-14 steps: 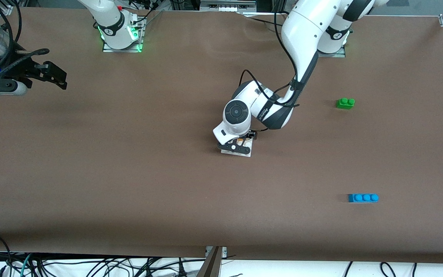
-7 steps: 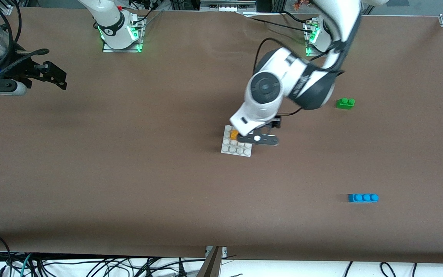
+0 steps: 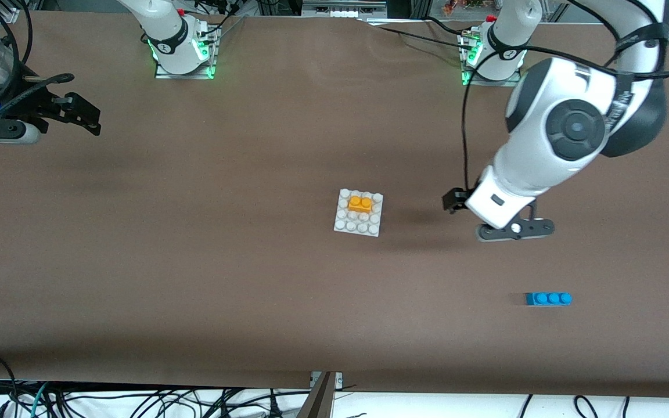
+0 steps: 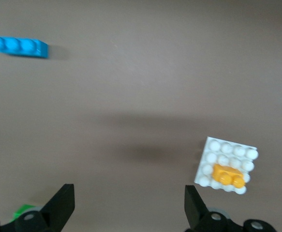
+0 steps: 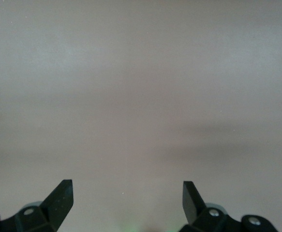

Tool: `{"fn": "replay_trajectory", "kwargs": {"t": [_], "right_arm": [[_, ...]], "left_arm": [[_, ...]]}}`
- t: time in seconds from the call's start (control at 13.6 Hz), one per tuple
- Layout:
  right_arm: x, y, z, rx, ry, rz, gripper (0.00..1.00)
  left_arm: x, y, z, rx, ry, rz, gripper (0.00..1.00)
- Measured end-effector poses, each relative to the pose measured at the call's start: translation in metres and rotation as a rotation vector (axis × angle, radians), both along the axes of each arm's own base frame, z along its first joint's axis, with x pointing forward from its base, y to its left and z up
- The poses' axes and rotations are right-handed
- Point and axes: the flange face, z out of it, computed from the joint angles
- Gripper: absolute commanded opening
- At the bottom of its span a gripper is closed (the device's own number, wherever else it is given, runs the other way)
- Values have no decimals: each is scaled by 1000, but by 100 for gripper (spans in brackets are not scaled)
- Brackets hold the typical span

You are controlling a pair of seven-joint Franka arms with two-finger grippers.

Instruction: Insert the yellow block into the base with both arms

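The yellow block (image 3: 360,203) sits on the white base (image 3: 358,226), on the half farther from the front camera. It also shows in the left wrist view (image 4: 228,175) on the base (image 4: 213,147). My left gripper (image 3: 514,229) is open and empty, up in the air over bare table beside the base, toward the left arm's end; its fingers (image 4: 63,203) stand wide apart around the gripper (image 4: 127,205). My right gripper (image 3: 82,113) is open and empty (image 5: 127,200), waiting over the right arm's end of the table.
A blue three-stud brick (image 3: 548,298) lies nearer the front camera, below the left gripper; it shows in the left wrist view (image 4: 19,46). A green brick edge (image 4: 23,210) shows by the left finger; the left arm hides it in the front view.
The left gripper let go of the yellow block, rose and swung away toward the left arm's end. The block stays on the base. The right arm has not moved.
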Motion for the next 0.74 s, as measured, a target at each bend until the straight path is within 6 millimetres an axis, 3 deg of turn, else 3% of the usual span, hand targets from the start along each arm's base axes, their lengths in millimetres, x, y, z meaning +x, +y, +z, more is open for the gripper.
{"fn": "replay_trajectory", "kwargs": {"t": [0.15, 0.44, 0.59, 0.74], "right_arm": [[0, 0, 0, 0, 0, 0, 100], [0, 0, 0, 0, -1, 0, 100], [0, 0, 0, 0, -1, 0, 100], [0, 0, 1, 0, -1, 0, 100]], "left_arm": [[-5, 29, 22, 3, 11, -26, 100], [-44, 74, 85, 2, 85, -98, 100], [-56, 118, 109, -31, 82, -128, 100], [-74, 162, 120, -62, 53, -109, 100]]}}
